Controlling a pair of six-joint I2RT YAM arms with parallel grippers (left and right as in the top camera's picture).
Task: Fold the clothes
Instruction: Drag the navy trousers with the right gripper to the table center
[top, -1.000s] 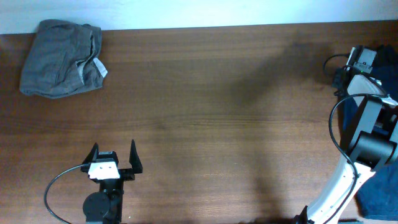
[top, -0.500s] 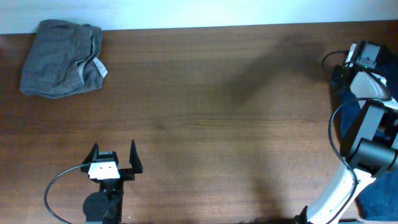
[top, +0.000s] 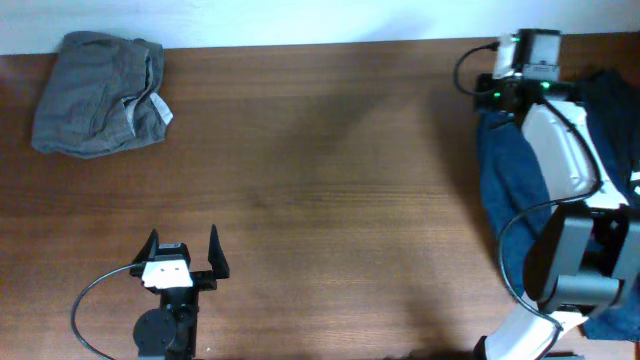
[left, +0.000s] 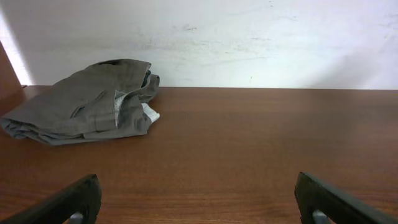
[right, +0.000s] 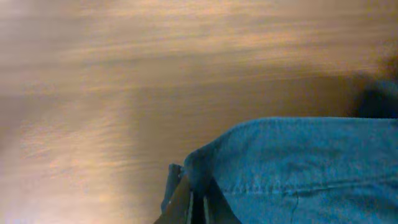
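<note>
One navy garment (top: 505, 175) lies along the tabletop's (top: 350, 200) right edge, right hand (right: 188, 186) clamped on its fold, likely mid-fetch, next needing spreading flat; grey-olive garment (top: 95, 95) at far-left corner; left hand (top: 183, 245) apart.

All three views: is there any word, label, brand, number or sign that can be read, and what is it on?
No text can be read in any view.
White tag on the grey-olive garment: too small to read, any print cannot be made out.
Blue garment: plain fabric with a stitched seam, no print visible; the right wrist view is blurred.
</note>
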